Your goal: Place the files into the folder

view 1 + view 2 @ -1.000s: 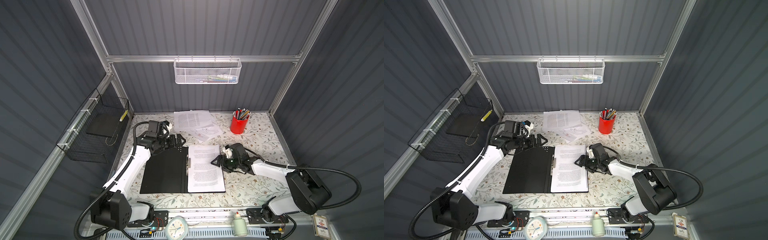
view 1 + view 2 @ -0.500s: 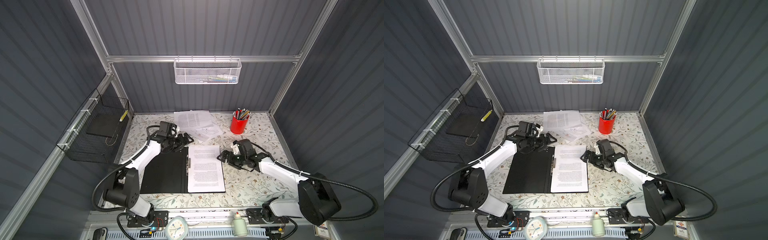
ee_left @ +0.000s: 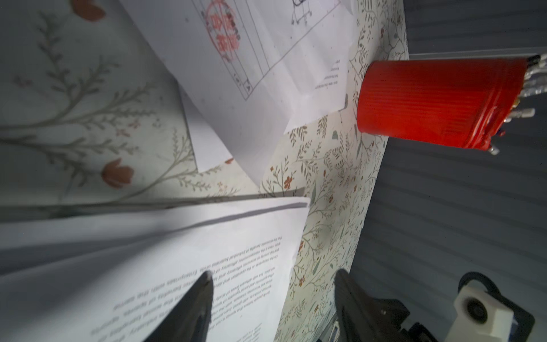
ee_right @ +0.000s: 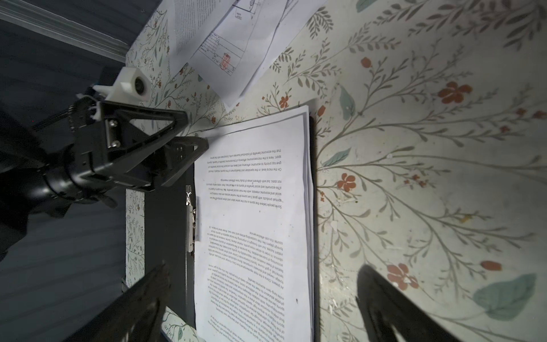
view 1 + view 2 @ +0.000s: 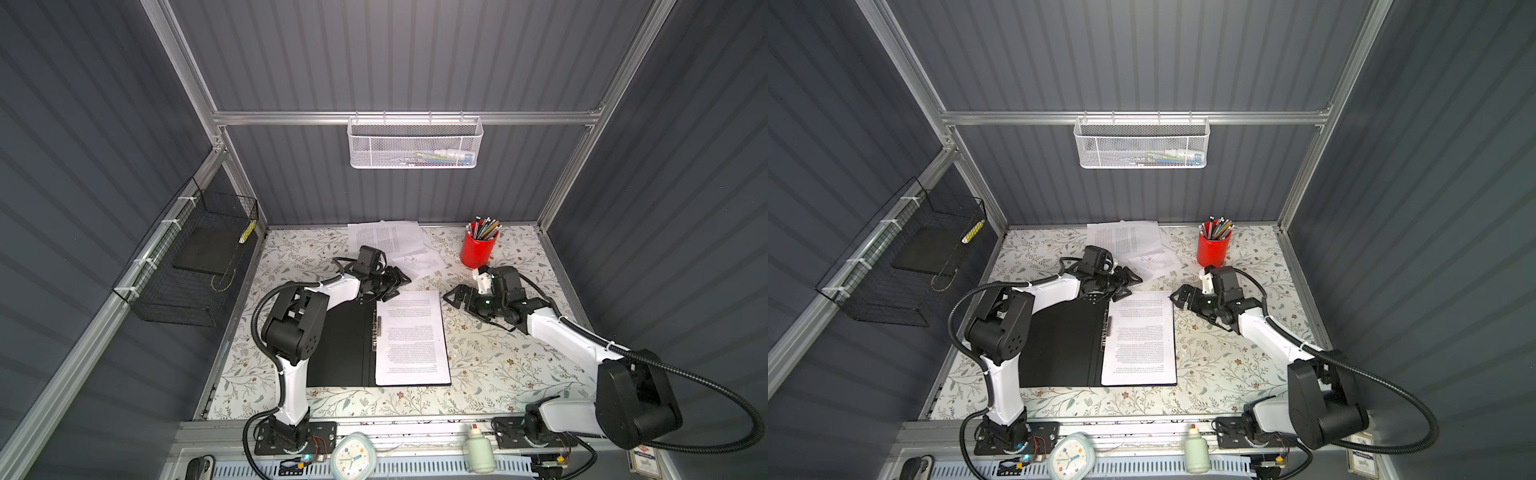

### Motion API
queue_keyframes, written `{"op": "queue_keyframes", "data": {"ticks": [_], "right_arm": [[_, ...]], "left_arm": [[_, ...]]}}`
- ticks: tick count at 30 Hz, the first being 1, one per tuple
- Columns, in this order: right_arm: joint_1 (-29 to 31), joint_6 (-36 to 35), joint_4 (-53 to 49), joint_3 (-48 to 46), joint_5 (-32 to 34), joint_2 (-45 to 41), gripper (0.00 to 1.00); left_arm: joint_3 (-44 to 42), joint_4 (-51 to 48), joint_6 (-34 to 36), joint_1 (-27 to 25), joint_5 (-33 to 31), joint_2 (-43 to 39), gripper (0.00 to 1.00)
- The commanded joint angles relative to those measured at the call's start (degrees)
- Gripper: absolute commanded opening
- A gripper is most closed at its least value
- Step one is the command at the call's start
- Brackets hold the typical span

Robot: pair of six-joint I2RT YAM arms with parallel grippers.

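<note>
Right wrist view shows one folder (image 4: 165, 225) lying open and flat on the floral tabletop (image 4: 414, 177), black inside up, with one metal spine clip (image 4: 189, 219) along its middle fold. On the folder's right half lies one neat pile of filed sheets (image 4: 254, 225), white with black text. Stepped edges along its outer side show at least two sheets, but I cannot tell the full count.

In both top views the folder's left half (image 5: 340, 345) is bare black. Just beyond the folder's far edge lie the loose sheets (image 5: 386, 239): at least three, overlapping and askew. In the left wrist view one of them (image 3: 236, 44) bears a ruled table, a red stamp and a small line drawing. One red cup (image 5: 478, 251) full of pens stands beyond the folder's far right corner, just beside the loose sheets.

There are two end effectors. The left end effector (image 5: 397, 286) is low at the folder's far edge, near the spine. Its two fingers (image 3: 204, 296) stand apart, about halfway closed. One finger lies over the corner of the filed sheets, but I cannot tell whether paper sits between them. The right end effector (image 5: 451, 296) hovers beside the folder's far right corner, jaws spread wide, holding nothing.
</note>
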Motion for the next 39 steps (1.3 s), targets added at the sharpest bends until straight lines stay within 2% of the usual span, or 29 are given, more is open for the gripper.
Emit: {"op": "queue_keyframes", "data": {"ticks": [1, 4, 7, 14, 18, 24, 28, 35, 39], "right_arm": [[-2.4, -0.2, 2.5, -2.0, -1.9, -2.9, 0.99], [-5.0, 1.3, 4.3, -3.9, -3.8, -4.9, 0.99], [-6.8, 0.0, 1.9, -3.4, -5.4, -5.6, 0.99], [-7.7, -2.7, -0.6, -3.1, -7.8, -5.2, 0.99], [-8.0, -2.8, -0.3, -3.7, -8.1, -5.6, 0.99], [-8.4, -3.6, -1.6, -3.6, -8.0, -6.1, 0.99], [-8.8, -3.4, -1.7, -3.7, -7.1, -6.0, 0.99], [-11.4, -0.4, 1.7, -4.7, -7.6, -4.0, 0.99], [-13.4, 0.5, 2.7, -4.6, -7.9, -3.3, 0.99]], "left_arm": [[2.8, 5.6, -5.7, 0.1, -0.8, 3.2, 0.63], [4.8, 8.1, -7.3, 0.1, -0.3, 6.1, 0.60], [6.1, 8.3, -8.3, 0.1, -0.5, 8.4, 0.57], [8.6, 13.7, -12.6, 0.2, -1.2, 11.8, 0.46], [8.2, 17.5, -15.8, 0.2, -1.6, 13.3, 0.31], [7.6, 19.8, -19.5, 0.4, -2.8, 14.5, 0.16], [7.6, 20.3, -20.6, 0.6, -1.6, 14.4, 0.00], [7.2, 16.2, -16.6, 0.4, 5.6, 8.6, 0.00], [5.0, 7.2, -10.4, 0.2, 10.6, 2.7, 0.00]]}}
